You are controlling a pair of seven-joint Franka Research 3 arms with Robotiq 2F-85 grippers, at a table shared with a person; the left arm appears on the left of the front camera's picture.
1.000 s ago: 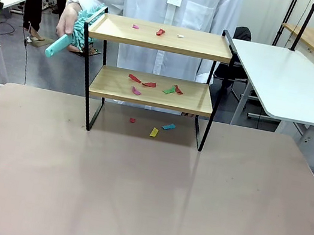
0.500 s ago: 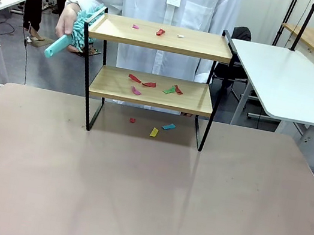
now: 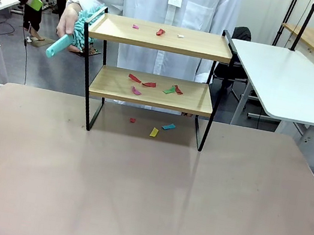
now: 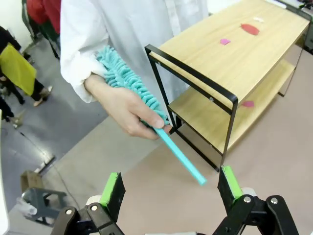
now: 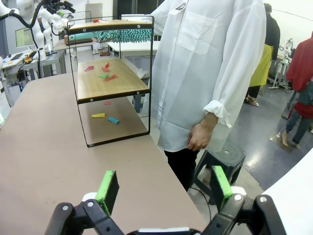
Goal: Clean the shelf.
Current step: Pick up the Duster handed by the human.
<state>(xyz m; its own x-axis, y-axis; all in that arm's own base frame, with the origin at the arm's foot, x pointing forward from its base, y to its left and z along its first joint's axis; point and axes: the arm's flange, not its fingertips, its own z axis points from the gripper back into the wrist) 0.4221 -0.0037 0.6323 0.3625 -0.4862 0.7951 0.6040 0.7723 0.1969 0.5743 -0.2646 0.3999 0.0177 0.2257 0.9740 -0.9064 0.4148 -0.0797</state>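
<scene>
Shelf (image 3: 200, 45), small two-tier, two pale wooden boards in a thin black metal frame with raised side rails, stands mid far edge of the smooth pinkish bench (image 3: 130, 198). Likely light and stiff, with a narrow footprint, so a side push could slide or tip it. Best hold looks like a black upright or an end rail; the boards are flat, smooth and too wide to pinch.

Small coloured paper scraps (image 3: 149, 84) lie on both boards and on the bench under the shelf. They look flat and featherweight, hard to pinch, easy to sweep.

Person's hand (image 4: 129, 110) holds a teal fluffy duster with a slim plastic handle (image 4: 127, 78) at the top board's left end, handle pointing toward the left tool (image 4: 171, 186).

Left tool is wide open and empty, off the bench's far left corner. Right tool (image 5: 164, 186) is wide open and empty, off the right edge.
</scene>
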